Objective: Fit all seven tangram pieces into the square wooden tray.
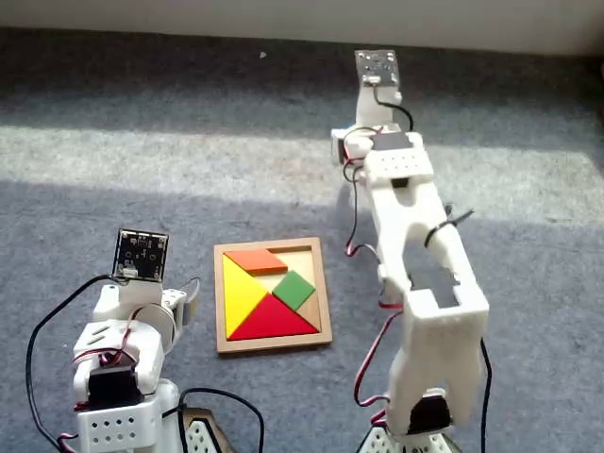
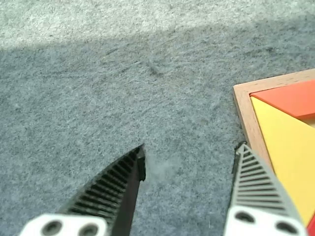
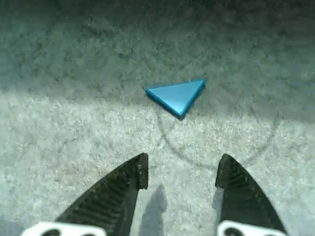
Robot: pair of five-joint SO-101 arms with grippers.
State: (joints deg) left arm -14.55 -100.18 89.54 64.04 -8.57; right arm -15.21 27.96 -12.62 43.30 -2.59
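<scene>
R hand [image 3: 183, 162] open, empty, aimed at blue triangle [image 3: 176, 94], prob lining up pickup. L hand [image 2: 191, 147] open, parked beside tray [image 2: 242, 110], out of way.

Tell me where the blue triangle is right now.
In the right wrist view the blue triangle lies flat on the grey carpet, just beyond the open right pincer and not touching it.

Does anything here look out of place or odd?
Yes. A blue triangle lies loose on the grey carpet ahead of the right arm's open fingers, outside the wooden tray. The tray holds only orange, yellow, green and red pieces, with bare wood left beside them.
</scene>
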